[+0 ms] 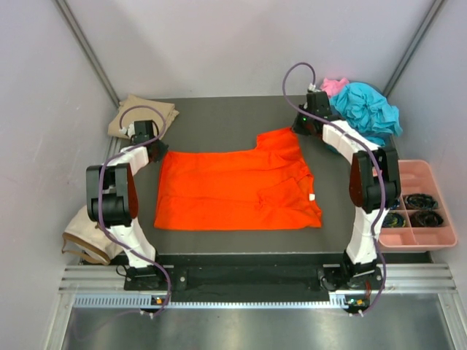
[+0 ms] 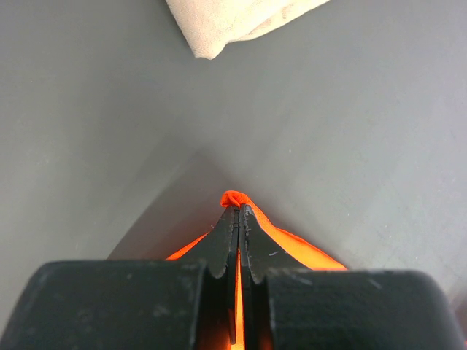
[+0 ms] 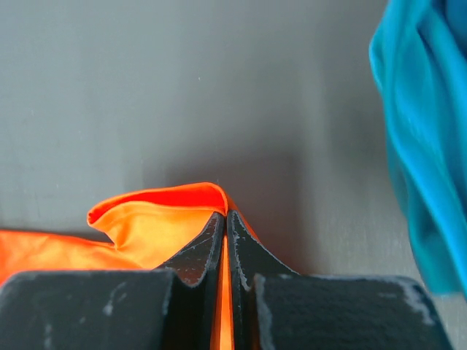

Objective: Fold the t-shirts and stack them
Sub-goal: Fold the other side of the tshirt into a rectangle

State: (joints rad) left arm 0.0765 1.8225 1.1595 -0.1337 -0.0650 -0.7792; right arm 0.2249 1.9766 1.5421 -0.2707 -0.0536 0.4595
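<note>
Top external view first: the orange t-shirt (image 1: 233, 189) lies spread flat across the middle of the dark table (image 1: 219, 117), one sleeve folded in over its right half, and an arm reaches to each far corner.

Over to the left wrist camera, and the left gripper (image 2: 238, 211) is pinched tight, its jaws together with only a sliver of orange cloth between them. It has the shirt's far left corner, and a small nub of fabric pokes out past the tips. The tan t-shirt (image 2: 233, 22) sits folded further back, well apart from that corner.

Right wrist camera now: the right gripper (image 3: 225, 215) is clamped as well, jaws nearly meeting on an orange fold at the far right sleeve. The cloth curls up in a loop just left of the tips. The teal t-shirts (image 3: 423, 146) are heaped at the right edge, near but not touching the orange.

Back up top, a pink t-shirt (image 1: 334, 85) peeks out behind the teal heap. A pink compartment tray (image 1: 419, 211) with dark coiled items stands beside the right arm, and a cream cap-like thing (image 1: 84, 237) lies by the left arm.
</note>
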